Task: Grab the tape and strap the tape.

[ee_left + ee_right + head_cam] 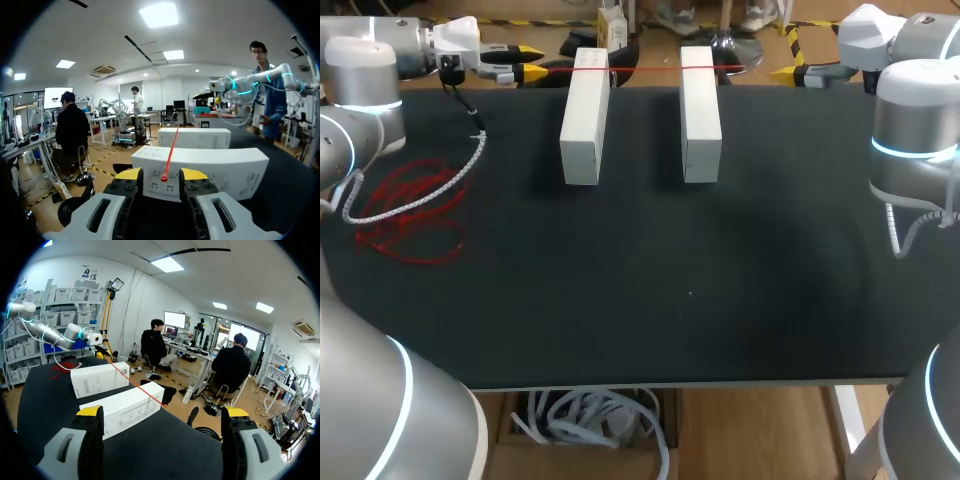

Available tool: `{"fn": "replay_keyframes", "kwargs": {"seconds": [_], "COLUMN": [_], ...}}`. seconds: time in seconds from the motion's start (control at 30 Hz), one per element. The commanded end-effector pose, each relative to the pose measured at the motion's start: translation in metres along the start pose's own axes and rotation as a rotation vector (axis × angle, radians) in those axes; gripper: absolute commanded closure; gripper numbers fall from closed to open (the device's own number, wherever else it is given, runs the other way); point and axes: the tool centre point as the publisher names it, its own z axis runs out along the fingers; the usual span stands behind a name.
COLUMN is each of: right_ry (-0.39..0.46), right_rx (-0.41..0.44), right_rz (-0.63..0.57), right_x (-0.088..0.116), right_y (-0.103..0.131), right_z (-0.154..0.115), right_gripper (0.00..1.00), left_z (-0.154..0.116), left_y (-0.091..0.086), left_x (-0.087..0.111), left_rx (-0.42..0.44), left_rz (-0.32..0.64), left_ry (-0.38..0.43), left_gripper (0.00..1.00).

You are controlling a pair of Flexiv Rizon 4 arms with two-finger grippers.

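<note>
A thin red tape [640,68] runs taut across the far ends of two white blocks, the left block [585,115] and the right block [700,110]. My left gripper [528,60] is at the table's far left edge, level with the tape. In the left wrist view the tape [170,150] ends between the yellow fingertips of that gripper [161,175], which stand apart on either side without touching it. My right gripper [790,62] hangs at the far right, wide open [162,412], with the tape's other end [150,396] ahead of it and nothing between its fingers.
A loose heap of red tape [410,215] lies on the black table [650,300] at the left, with my left arm's white coiled cable [420,200] draped over it. The blocks stand side by side near the far edge, a gap between them.
</note>
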Motion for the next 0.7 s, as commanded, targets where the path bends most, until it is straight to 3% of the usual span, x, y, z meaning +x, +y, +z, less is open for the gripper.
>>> {"fn": "replay_keyframes", "kwargs": {"seconds": [0.03,0.7], "right_ry": [0.001,0.001], "right_rx": [0.0,0.0], "right_rz": [0.0,0.0], "right_x": [0.0,0.0], "right_y": [0.0,0.0], "right_z": [0.0,0.0], "right_gripper": [0.0,0.0], "left_z": [0.003,0.008], "left_y": [0.009,0.019], "left_x": [-0.011,-0.001], "left_rx": [0.008,0.003], "left_rz": [0.003,-0.012], "left_ry": [0.642,0.679], "left_gripper": [0.69,0.82]}}
